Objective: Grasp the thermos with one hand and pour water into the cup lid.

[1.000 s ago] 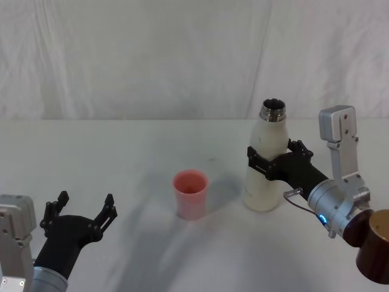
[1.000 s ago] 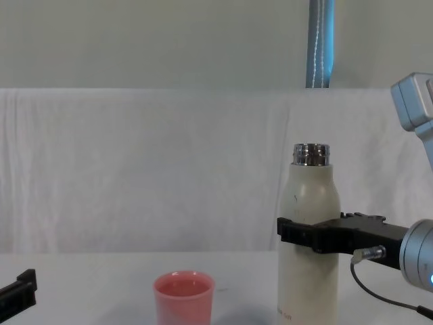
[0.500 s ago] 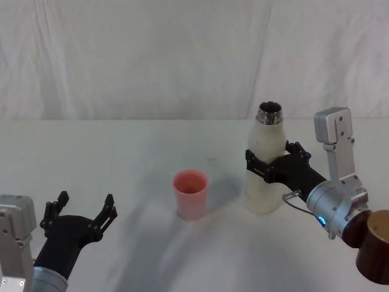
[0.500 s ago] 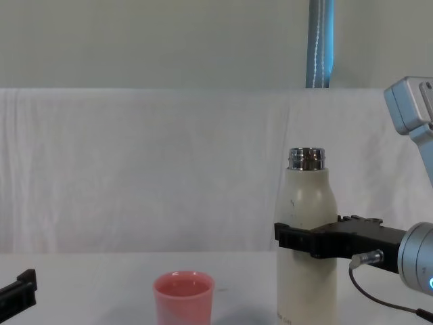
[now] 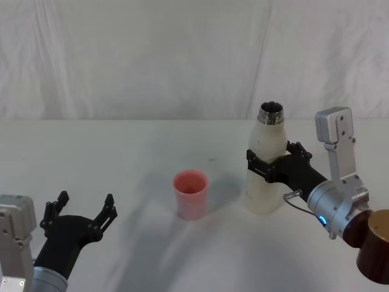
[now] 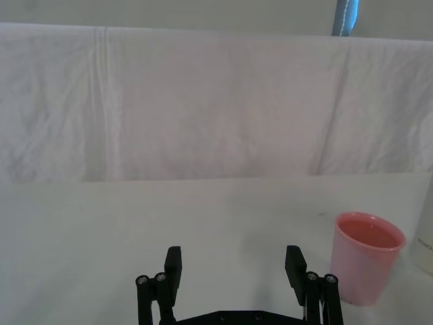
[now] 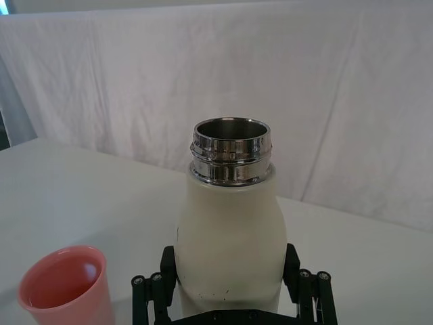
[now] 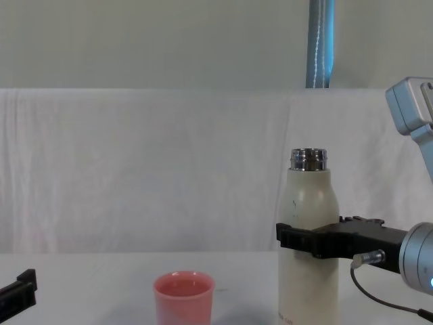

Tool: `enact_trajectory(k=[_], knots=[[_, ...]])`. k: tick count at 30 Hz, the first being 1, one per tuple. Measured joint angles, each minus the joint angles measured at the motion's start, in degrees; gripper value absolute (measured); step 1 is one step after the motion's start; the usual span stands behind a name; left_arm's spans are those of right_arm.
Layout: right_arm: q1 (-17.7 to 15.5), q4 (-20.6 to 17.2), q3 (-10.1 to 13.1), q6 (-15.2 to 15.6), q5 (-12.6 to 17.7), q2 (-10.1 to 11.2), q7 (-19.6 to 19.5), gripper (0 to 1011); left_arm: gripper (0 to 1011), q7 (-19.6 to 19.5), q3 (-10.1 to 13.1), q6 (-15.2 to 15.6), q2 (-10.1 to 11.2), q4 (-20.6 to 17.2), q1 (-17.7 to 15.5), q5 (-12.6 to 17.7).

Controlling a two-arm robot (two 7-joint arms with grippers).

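Currently the grasp step is complete and the pour step has not begun. The right gripper [image 5: 270, 165] is clamped around the mid-body of the thermos [image 5: 265, 163], a tall cream-white matte cylindrical bottle with a shiny threaded steel neck. The black fingers [image 8: 295, 238] press against both sides of the bottle, spread only as wide as its body. The thermos stands upright on the white table [image 5: 134, 158], its cap off and its mouth open. Whether its base rests on the surface cannot be told.

The cup lid [image 5: 191, 193], a small pink tapered plastic cup, stands upright on the table to the robot's left of the thermos, near it but apart.

Next move, as judged: raise the thermos, carry its neck over the cup rim, then tilt slowly leftward.

The left gripper [image 5: 82, 212] is parked low at the near left, fingers spread wide, holding nothing.
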Motion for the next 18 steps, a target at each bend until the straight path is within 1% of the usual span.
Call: enact_trajectory(k=[8, 18], knots=[[-0.01, -0.01, 0.10, 0.00, -0.01, 0.00, -0.03, 951, 1001, 0.00, 0.00, 0.00, 0.00, 0.00, 0.00, 0.00], [0.24, 0.29, -0.54, -0.78, -0.89, 0.34, 0.37, 951, 1001, 0.00, 0.00, 0.00, 0.00, 0.00, 0.00, 0.00]])
